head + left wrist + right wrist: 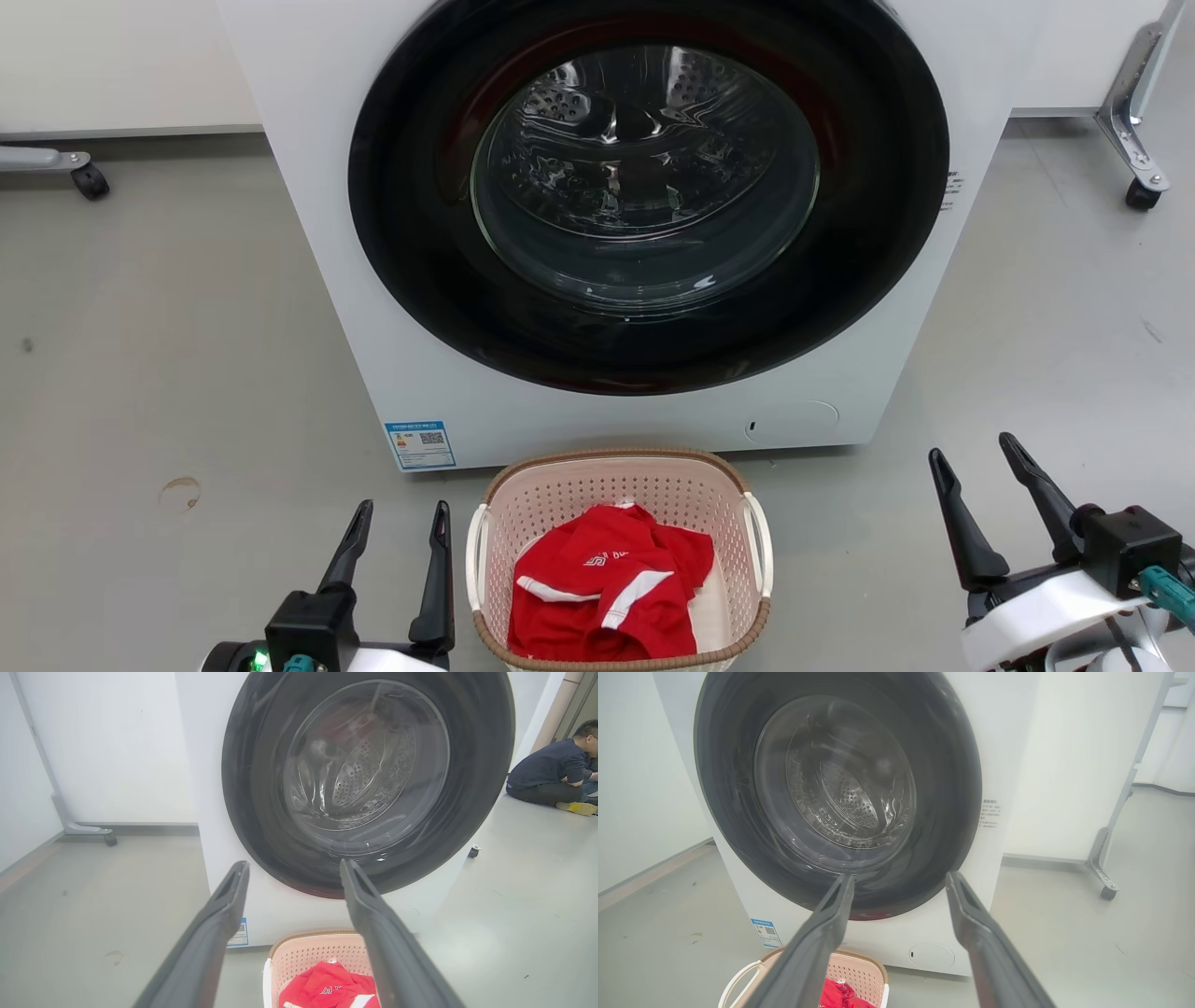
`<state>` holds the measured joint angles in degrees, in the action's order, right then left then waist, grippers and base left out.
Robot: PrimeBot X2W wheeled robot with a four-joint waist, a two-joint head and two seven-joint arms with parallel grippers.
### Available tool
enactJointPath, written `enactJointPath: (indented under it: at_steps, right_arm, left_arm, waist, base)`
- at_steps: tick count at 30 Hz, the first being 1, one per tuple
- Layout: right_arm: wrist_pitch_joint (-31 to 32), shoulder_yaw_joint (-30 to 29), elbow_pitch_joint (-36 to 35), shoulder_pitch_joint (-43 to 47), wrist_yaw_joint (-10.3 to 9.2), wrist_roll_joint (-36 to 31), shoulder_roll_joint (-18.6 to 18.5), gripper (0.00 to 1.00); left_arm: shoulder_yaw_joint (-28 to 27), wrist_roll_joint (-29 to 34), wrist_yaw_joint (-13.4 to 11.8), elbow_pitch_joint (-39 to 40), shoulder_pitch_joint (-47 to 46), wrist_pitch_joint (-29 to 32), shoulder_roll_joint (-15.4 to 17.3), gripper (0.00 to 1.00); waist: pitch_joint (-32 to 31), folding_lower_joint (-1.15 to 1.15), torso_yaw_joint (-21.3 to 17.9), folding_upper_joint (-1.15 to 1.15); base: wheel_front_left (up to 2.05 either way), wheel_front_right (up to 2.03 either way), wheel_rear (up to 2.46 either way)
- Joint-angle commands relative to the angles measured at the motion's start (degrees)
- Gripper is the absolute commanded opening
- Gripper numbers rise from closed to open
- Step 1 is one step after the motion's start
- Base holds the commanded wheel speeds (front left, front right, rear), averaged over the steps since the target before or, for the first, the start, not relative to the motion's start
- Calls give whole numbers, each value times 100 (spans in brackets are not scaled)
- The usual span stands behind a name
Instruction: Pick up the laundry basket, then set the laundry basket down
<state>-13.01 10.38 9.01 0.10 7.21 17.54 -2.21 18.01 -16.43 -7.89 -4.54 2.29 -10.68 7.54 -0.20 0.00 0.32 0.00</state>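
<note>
The basket [579, 495] sits on the floor just before the washer [308, 233], a red shirt [607, 588] inside. The left gripper [402, 509] waits beside it and the right gripper [973, 448] stands well apart. Both have fingers spread and empty, probably readied for the handles.

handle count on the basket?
2. The left handle sits on the side of the laundry basket nearest the left pincer; the right handle is on the opposite side, toward the right pincer. None looks hidden.

Brown-rimmed pale pink perforated laundry basket [607, 490]; red-and-white shirt [607, 588]; white washer [308, 233].
</note>
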Motion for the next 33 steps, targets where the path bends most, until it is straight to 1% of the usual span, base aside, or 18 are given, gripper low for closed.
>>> enactJointPath:
  at_steps: [1, 6, 20, 24, 28, 33]
  right_arm:
    - [-120, 134, -173, -308, 26, -201, -140, 100]
    - [-198, 180, -191, -307, 28, -482, -154, 100]
    - [-198, 130, -191, -296, 28, -421, -144, 100]
    - [-198, 119, -100, -282, 28, -320, -138, 100]
    - [-198, 103, 232, -317, 28, -72, -140, 100]
    - [-198, 58, 491, -464, 28, 168, -216, 100]
  left_arm:
    - [-122, 210, -78, 198, -81, -85, 68, 100]
    - [-50, 439, -141, 237, -65, -124, 94, 100]
    - [-25, 332, -141, 208, -77, 11, 142, 100]
    - [-12, 276, -108, 172, -95, 142, 180, 100]
    - [-21, 168, -59, 100, -137, 368, 234, 100]
    - [-13, 101, -4, 63, -250, 504, 274, 100]
  waist:
    - [1, 0, 0, 0]
    - [-3, 0, -3, 0]
    - [-17, 0, 1, 0]
    - [-27, 0, 3, 0]
    - [18, 0, 10, 0]
    - [321, 0, 40, 0]
  base:
    - [0, 0, 0]
    - [0, 0, 0]
    - [0, 0, 0]
    - [0, 0, 0]
    - [0, 0, 0]
    - [0, 0, 0]
